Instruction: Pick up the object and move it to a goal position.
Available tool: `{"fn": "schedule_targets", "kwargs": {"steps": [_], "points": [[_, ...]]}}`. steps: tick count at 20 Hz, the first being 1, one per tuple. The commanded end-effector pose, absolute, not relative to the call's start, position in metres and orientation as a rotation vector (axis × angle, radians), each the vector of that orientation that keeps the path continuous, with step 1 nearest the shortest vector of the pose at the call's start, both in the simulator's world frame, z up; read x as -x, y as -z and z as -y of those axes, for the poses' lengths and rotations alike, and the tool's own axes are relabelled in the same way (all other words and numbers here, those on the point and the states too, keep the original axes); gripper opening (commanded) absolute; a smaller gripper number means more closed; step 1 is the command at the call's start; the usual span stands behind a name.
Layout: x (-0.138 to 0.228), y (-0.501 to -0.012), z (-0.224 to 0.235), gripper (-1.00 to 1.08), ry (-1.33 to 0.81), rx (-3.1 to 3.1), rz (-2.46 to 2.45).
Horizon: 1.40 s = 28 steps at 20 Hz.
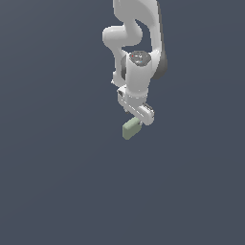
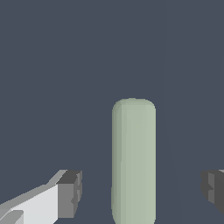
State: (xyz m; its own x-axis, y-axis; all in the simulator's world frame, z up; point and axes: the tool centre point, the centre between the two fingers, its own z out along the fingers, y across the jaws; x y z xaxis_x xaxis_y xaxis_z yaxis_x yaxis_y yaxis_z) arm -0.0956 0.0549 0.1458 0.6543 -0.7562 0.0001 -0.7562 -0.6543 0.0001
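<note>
Straddling the object [image 2: 133,162], the end effector [image 2: 142,190] gapes wide, seemingly touching nothing.

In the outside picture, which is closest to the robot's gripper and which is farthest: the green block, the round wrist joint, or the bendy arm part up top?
1. Green block: right at the gripper, between its open fingers.
2. Round wrist joint: above the gripper.
3. Bendy arm part: highest in the exterior view.

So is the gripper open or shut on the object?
Open: in the wrist view, the fingers stand clear of the object, with gaps on both sides.
</note>
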Motion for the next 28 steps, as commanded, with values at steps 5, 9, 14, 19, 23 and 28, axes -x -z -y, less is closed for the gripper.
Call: {"fn": "schedule_targets", "kwargs": {"steps": [5, 9, 14, 19, 23, 28], "points": [[0.096, -0.134, -0.055, 1.00, 0.000, -2.856, 1.308], [0.097, -0.115, -0.055, 1.00, 0.000, -2.855, 1.310], [0.097, -0.098, -0.055, 1.00, 0.000, -2.854, 1.312], [0.097, -0.096, -0.055, -1.00, 0.000, -2.854, 1.312], [0.097, -0.096, -0.055, -1.00, 0.000, -2.854, 1.312], [0.096, -0.096, -0.055, -1.00, -0.001, -2.855, 1.312]]}}
